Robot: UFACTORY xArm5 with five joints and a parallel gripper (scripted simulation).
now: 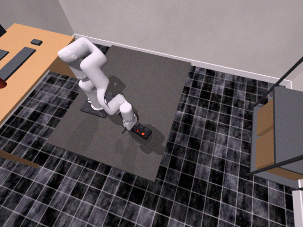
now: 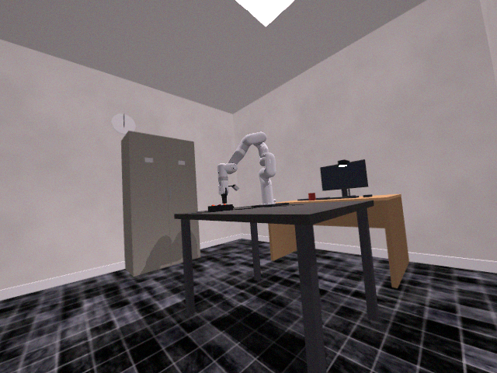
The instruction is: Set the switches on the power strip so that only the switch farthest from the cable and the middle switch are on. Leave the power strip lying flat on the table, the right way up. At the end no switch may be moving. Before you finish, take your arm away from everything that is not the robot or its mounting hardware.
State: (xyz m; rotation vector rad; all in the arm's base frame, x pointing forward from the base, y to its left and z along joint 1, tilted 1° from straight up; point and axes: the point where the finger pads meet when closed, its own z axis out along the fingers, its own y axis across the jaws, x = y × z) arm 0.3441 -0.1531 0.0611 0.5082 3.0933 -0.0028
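Note:
A black power strip (image 1: 141,130) lies flat on the dark table, near its right front part. Two switches glow red: one in the middle (image 1: 137,130) and one toward the far right end (image 1: 143,134). The end nearest the arm is hidden under the wrist. My gripper (image 1: 131,127) points down over that near end of the strip, fingers shut with nothing between them. In the side view the gripper (image 2: 224,199) hangs just above the strip (image 2: 220,207); I cannot tell whether it touches.
The arm's base (image 1: 94,108) stands on the table left of the strip. An orange desk (image 1: 22,63) with a keyboard stands at the left. A shelf unit (image 1: 276,134) stands at the right. A grey cabinet (image 2: 158,200) stands behind the table.

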